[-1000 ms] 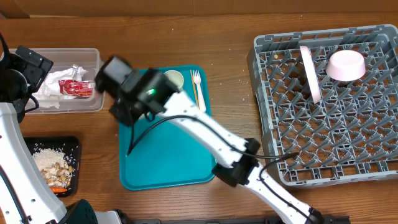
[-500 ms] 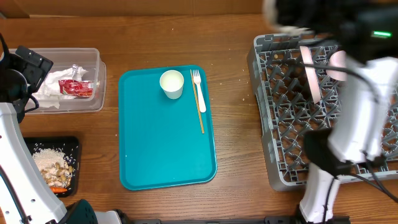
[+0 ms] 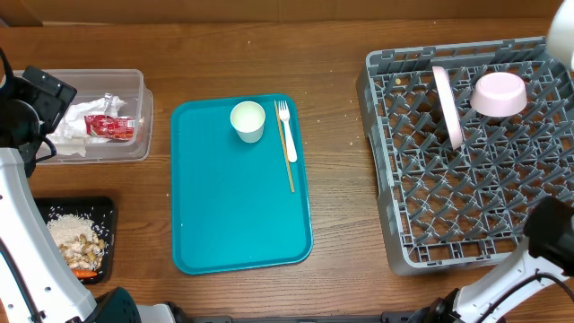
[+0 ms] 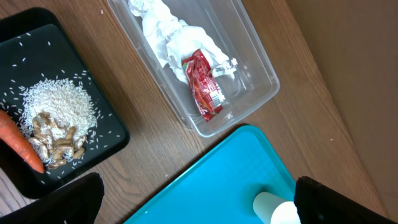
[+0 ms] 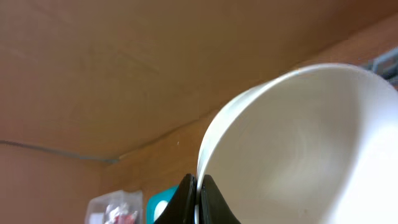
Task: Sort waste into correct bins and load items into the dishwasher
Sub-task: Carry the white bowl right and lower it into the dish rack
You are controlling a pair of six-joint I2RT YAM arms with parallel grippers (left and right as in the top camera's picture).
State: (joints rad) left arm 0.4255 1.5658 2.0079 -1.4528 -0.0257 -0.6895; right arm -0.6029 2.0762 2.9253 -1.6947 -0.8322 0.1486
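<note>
Between the right jaws, pinched, the rim of a white bowl (image 5: 298, 143); left jaws spread.

l arm (image 3: 20, 224) runs up the left edge of the overhead view, white link from the bottom to a black wrist at the far left. l gripper (image 4: 205, 202) is spread wide, its two dark fingers (image 4: 68, 199) sit at the bottom corners of the wrist view w/ nothing btwn them. r arm (image 3: 507, 285) comes up from the bottom-right corner, white link to a black joint by the right edge, w/ a blurred white part at the top-right corner; r gripper (image 5: 198, 200) is pinched tight, both black tips clamped on the thin rim of a white bowl (image 5: 298, 143).
</note>
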